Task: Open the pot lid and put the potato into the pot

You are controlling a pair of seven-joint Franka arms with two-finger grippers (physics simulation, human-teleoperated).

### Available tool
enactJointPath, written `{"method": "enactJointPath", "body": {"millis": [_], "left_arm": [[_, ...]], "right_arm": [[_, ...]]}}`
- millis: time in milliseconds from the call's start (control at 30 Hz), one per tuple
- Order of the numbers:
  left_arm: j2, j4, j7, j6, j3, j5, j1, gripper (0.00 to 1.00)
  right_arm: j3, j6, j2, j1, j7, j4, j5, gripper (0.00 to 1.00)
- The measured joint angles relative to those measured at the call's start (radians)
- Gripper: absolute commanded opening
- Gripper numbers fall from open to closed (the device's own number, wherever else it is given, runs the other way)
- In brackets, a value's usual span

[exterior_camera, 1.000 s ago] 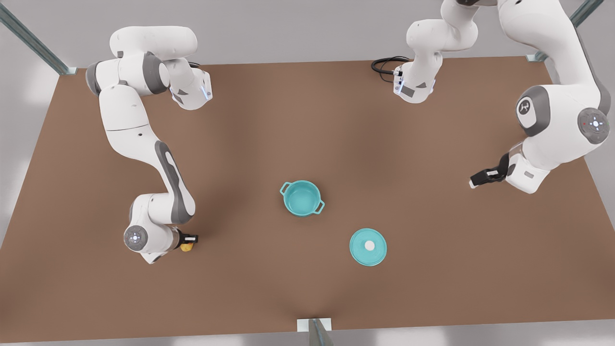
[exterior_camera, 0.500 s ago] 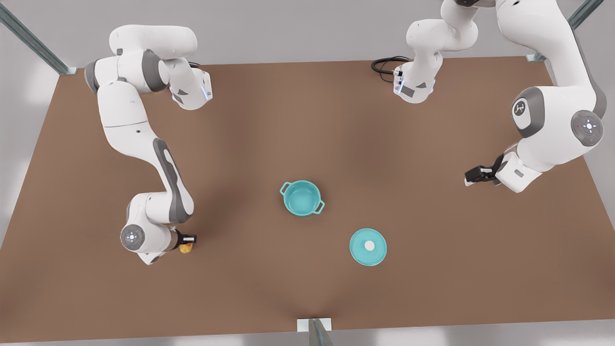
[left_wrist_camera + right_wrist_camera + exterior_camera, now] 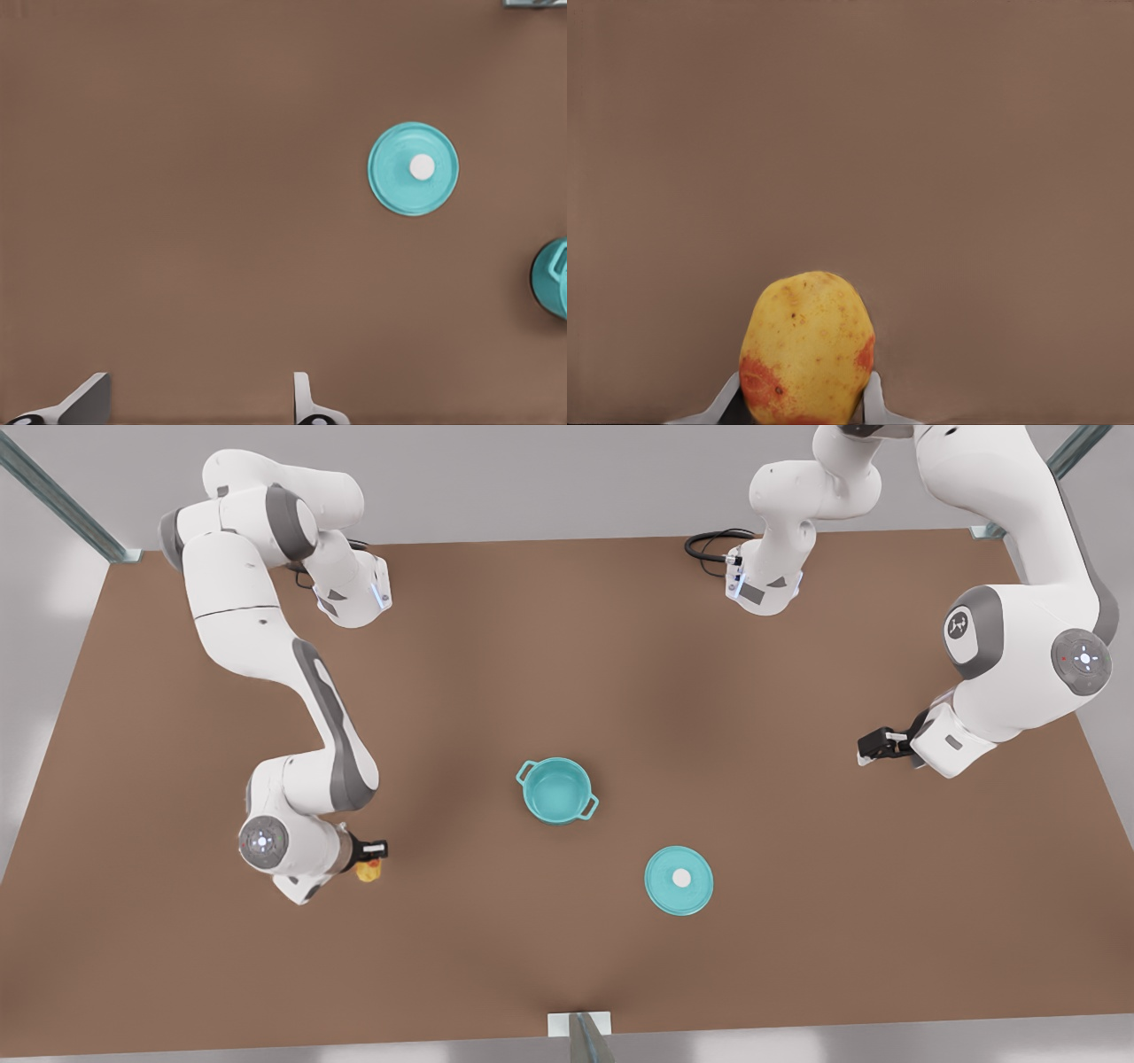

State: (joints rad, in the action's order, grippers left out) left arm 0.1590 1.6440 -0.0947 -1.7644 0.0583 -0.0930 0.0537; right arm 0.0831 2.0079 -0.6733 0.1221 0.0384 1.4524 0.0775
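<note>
The yellow potato [image 3: 368, 871] with its reddish patch [image 3: 806, 350] is pinched in my right gripper [image 3: 373, 858] [image 3: 799, 400], at the front view's left, above bare table. The teal pot [image 3: 555, 790] [image 3: 554, 279] stands uncovered mid-table with its two loop handles, well off to the front view's right of the potato. The pot lid [image 3: 695, 887] [image 3: 394, 168], a flat teal disc with a white knob, lies on the table near the pot. My left gripper [image 3: 866, 749] [image 3: 199, 403] hangs open and holding nothing at the front view's right, far from the lid.
The brown table [image 3: 567, 646] carries both arm bases at its back edge, with a black cable [image 3: 709, 545] looped by one of them. A metal post [image 3: 580, 1032] stands at the middle of the front edge.
My right gripper has carried the potato a little toward the front view's right, nearer the pot. The left arm shifted slightly and has since held still. Pot and lid have not moved.
</note>
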Motion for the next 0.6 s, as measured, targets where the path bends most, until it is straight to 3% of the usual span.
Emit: {"method": "enactJointPath", "body": {"millis": [333, 600], "left_arm": [[0.005, -0.001, 0.001, 0.019, -0.027, 0.018, 0.025, 1.00], [0.021, -0.025, 0.012, 0.026, -0.029, 0.027, 0.019, 1.00]], "right_arm": [[0.207, -0.028, 0.035, 0.020, -0.001, -0.007, 0.011, 0.47], [0.223, -0.020, 0.012, 0.188, 0.002, -0.029, 0.056, 0.47]]}}
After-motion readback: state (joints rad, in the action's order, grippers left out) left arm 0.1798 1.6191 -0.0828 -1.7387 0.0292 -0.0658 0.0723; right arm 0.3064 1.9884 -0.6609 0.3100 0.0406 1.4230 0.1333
